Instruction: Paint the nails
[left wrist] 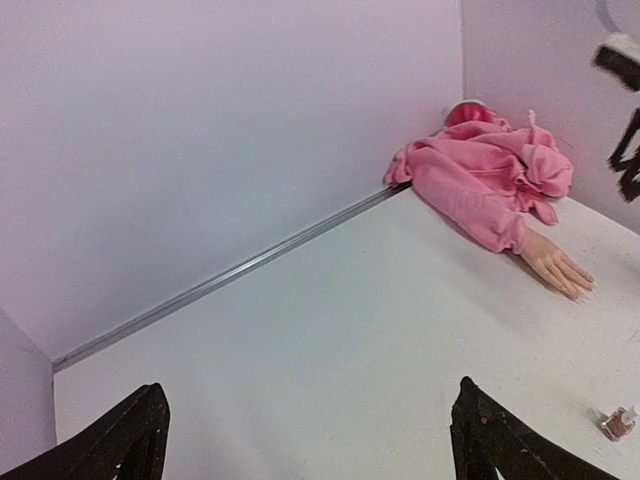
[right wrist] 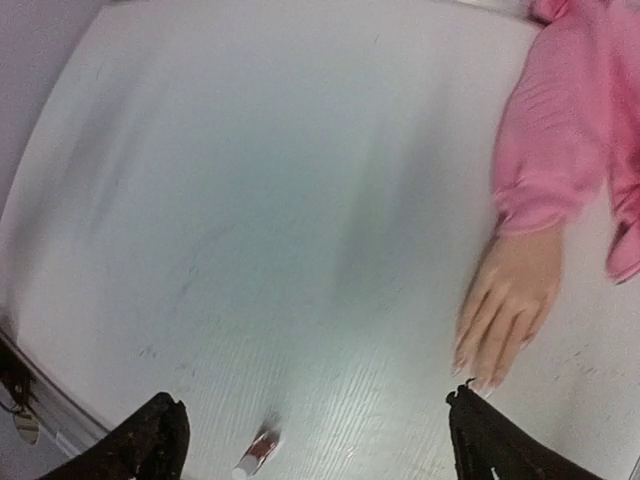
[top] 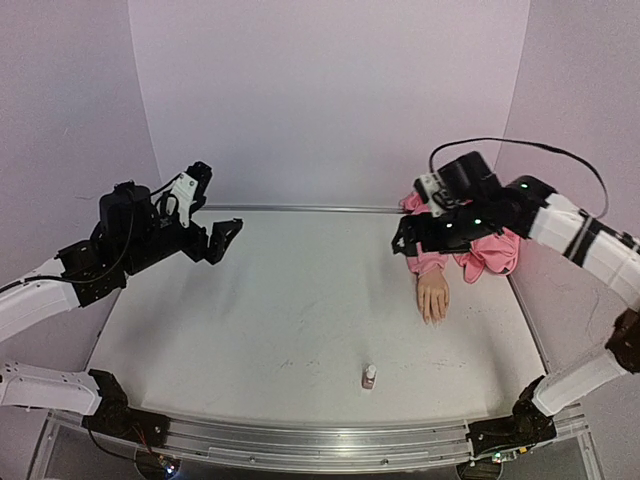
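Observation:
A flesh-coloured mannequin hand (top: 433,296) lies palm down at the right of the white table, sticking out of a pink sleeve (top: 428,263). Its pale nails (top: 433,318) point toward the near edge; they also show in the right wrist view (right wrist: 470,375) and the left wrist view (left wrist: 583,292). A small pinkish polish bottle with a white cap (top: 370,377) stands near the front edge, apart from both grippers. My left gripper (top: 219,240) is open and empty, raised over the back left. My right gripper (top: 402,243) is open and empty, raised above the sleeve.
The pink garment (top: 488,250) is bunched in the back right corner against the wall. Pale walls enclose the table on three sides, with a metal strip (top: 300,208) along the back edge. A metal rail (top: 310,440) runs along the near edge.

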